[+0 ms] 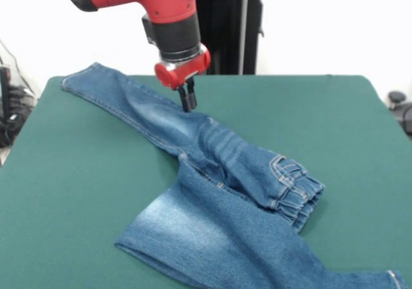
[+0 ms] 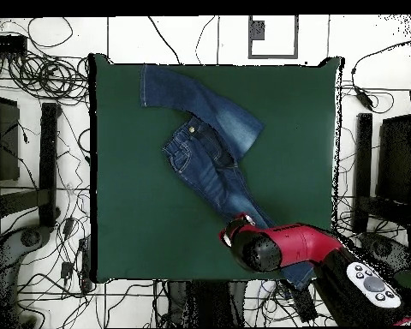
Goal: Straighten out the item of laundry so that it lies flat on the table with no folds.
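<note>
Facing overhead only: jeans [image 2: 211, 146] button [image 2: 192, 129]

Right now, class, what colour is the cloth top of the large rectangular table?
Dark green, clearest in the front view: the felt-like cloth table top.

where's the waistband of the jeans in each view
Front view: waistband right of centre, low, with one leg folded over toward the near edge.
Overhead view: waistband upper centre-left of the table.
Shared landmark: the gripper over the outstretched leg.
</note>
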